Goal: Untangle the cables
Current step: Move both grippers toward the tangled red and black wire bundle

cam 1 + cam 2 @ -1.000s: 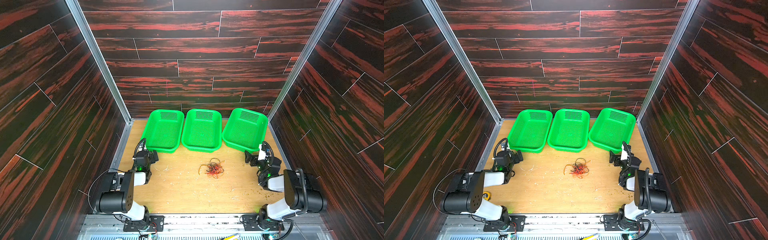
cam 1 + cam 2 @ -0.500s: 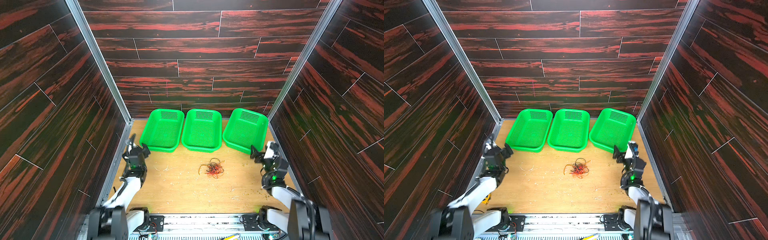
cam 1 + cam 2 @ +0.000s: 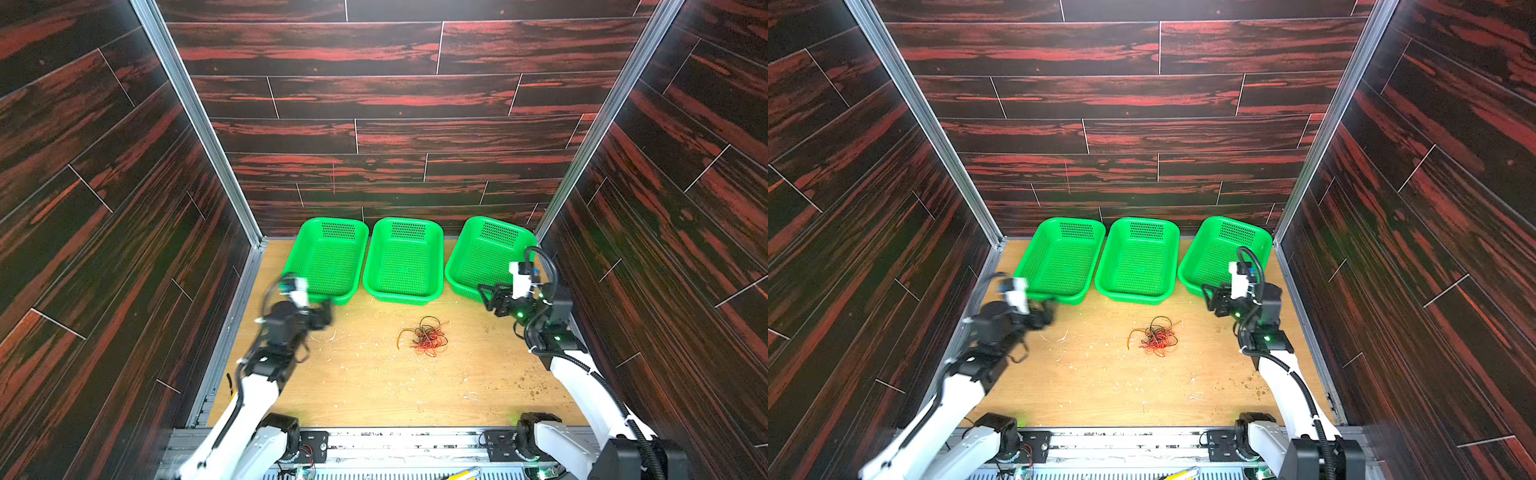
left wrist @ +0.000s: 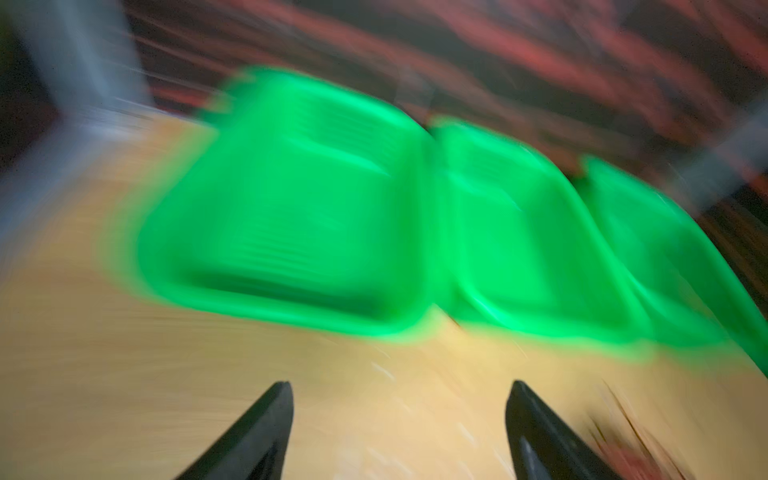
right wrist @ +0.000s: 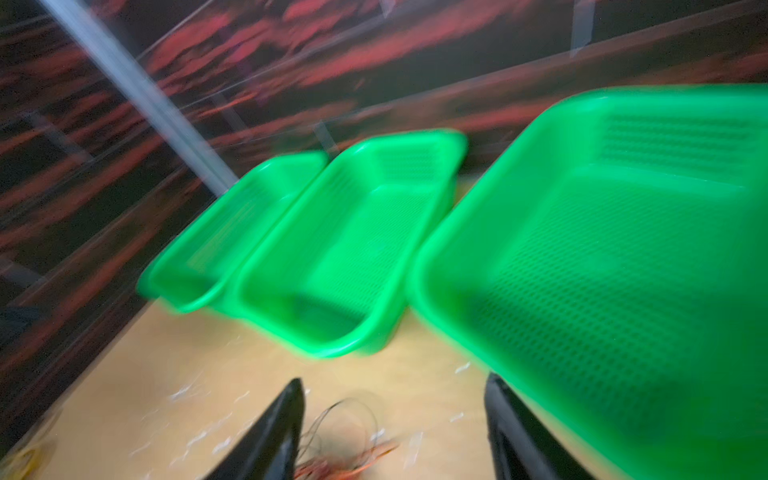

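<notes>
The cables lie in one tangled heap of red, black and orange wire on the wooden table, in front of the middle basket. My left gripper hangs above the table to the left of the heap, blurred by motion. Its wrist view shows it open and empty, with the cables a blur to one side. My right gripper hovers right of the heap by the right basket. It is open, and the cables lie on the table beyond its fingers.
Three green mesh baskets stand in a row along the back wall. Dark panelled walls close in the table on both sides. Small pale scraps are scattered over the wood.
Both arms have unfolded from low by the side walls, lifting the grippers and swinging them in toward the heap. The cables have not moved.
</notes>
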Robot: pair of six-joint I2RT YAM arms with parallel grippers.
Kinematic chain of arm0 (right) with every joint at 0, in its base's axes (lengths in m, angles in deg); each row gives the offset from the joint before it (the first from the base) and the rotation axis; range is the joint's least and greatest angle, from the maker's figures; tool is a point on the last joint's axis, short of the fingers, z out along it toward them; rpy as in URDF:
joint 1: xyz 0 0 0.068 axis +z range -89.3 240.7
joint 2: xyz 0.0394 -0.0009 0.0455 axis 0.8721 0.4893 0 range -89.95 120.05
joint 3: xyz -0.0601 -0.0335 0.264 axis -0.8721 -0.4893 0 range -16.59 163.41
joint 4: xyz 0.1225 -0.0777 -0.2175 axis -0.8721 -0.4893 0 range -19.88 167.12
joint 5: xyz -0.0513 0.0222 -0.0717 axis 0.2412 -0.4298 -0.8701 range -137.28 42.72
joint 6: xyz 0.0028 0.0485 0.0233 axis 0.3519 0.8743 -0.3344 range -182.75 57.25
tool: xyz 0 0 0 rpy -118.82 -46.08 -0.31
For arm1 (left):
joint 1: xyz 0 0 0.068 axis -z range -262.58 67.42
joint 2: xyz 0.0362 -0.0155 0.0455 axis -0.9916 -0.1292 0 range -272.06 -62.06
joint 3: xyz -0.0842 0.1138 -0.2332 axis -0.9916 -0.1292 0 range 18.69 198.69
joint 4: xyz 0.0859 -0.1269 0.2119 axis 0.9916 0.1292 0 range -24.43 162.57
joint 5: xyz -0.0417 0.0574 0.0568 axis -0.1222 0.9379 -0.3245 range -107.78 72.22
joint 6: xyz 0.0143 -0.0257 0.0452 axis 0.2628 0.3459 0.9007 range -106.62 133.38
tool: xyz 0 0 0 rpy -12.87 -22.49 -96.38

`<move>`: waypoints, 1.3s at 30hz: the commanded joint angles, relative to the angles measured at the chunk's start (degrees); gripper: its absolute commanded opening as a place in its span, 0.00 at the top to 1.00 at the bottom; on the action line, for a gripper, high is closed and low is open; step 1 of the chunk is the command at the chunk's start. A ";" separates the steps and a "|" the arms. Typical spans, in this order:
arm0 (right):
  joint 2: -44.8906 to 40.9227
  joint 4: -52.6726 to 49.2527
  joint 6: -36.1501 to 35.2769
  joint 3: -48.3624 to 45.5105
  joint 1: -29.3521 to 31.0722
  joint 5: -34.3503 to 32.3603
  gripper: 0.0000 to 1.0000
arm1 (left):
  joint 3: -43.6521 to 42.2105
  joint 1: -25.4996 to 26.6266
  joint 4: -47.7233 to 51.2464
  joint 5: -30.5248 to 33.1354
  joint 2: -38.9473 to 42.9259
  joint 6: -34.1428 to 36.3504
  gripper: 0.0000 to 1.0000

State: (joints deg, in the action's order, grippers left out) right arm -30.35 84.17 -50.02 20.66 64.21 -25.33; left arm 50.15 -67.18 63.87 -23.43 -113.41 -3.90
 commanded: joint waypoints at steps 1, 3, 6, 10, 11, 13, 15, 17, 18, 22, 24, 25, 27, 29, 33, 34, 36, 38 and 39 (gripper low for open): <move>1.48 -10.21 1.60 2.59 2.85 4.63 0.39 | 3.61 7.76 1.39 -5.79 -6.26 4.06 0.18; 1.97 -13.62 1.37 3.50 5.45 4.70 0.40 | 5.90 12.54 0.97 -6.05 -12.07 5.33 0.18; 2.54 -16.70 2.65 3.39 8.44 6.24 0.40 | 9.00 17.93 -1.38 -6.90 -19.95 6.57 0.19; 4.05 -19.93 2.91 2.57 13.18 7.17 0.42 | 11.76 21.46 -6.59 -10.61 -28.38 6.33 0.19; 4.84 -20.27 3.09 2.03 14.19 7.88 0.42 | 12.50 22.11 -7.36 -11.83 -30.10 6.00 0.19; 6.64 -20.24 4.52 1.11 15.63 8.56 0.44 | 13.84 23.20 -8.29 -13.63 -32.97 5.58 0.19; 8.80 -19.82 5.36 0.34 17.18 10.11 0.47 | 15.17 24.13 -8.28 -14.27 -34.96 4.96 0.20; 10.28 -19.61 5.65 -0.15 18.71 10.29 0.48 | 15.15 24.28 -9.95 -14.90 -35.81 3.53 0.20; 10.86 -19.38 5.68 -0.38 19.10 10.36 0.49 | 14.81 24.31 -10.96 -14.60 -35.72 2.67 0.20; 13.69 -17.40 6.18 -1.09 19.61 9.93 0.55 | 13.54 24.29 -14.07 -13.41 -35.28 -0.07 0.20; 15.26 -16.15 6.11 -1.31 19.79 10.92 0.59 | 14.44 24.28 -13.58 -13.50 -35.85 -1.08 0.20; 16.14 -15.72 5.86 -1.32 19.82 11.34 0.61 | 15.11 24.31 -13.16 -13.00 -36.40 -2.11 0.21; 17.57 -15.90 5.00 -0.94 20.20 10.46 0.66 | 16.22 24.26 -13.07 -13.51 -37.81 -3.53 0.21; 18.98 -16.69 3.88 -0.24 20.78 8.71 0.72 | 17.68 24.32 -12.51 -12.91 -39.80 -6.13 0.21; 20.08 -17.25 2.72 0.40 21.84 6.50 0.81 | 21.10 24.30 -10.26 -12.79 -43.65 -9.31 0.23; 19.99 -16.92 2.71 0.25 21.97 6.06 0.82 | 22.09 24.32 -9.73 -13.42 -44.64 -9.58 0.23; 19.57 -16.39 2.69 0.02 22.13 5.27 0.86 | 24.08 24.30 -7.90 -13.02 -46.45 -10.71 0.24; 19.19 -16.04 2.73 -0.16 22.25 4.02 0.89 | 26.03 24.33 -5.69 -12.37 -48.37 -10.67 0.25; 19.03 -15.86 2.61 -0.17 22.31 3.97 0.89 | 26.86 24.33 -4.87 -12.28 -48.75 -10.79 0.26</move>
State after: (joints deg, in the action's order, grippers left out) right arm -11.32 68.01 -46.92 19.83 86.11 -19.73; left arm 74.35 -42.85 55.37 -36.28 -161.15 -12.68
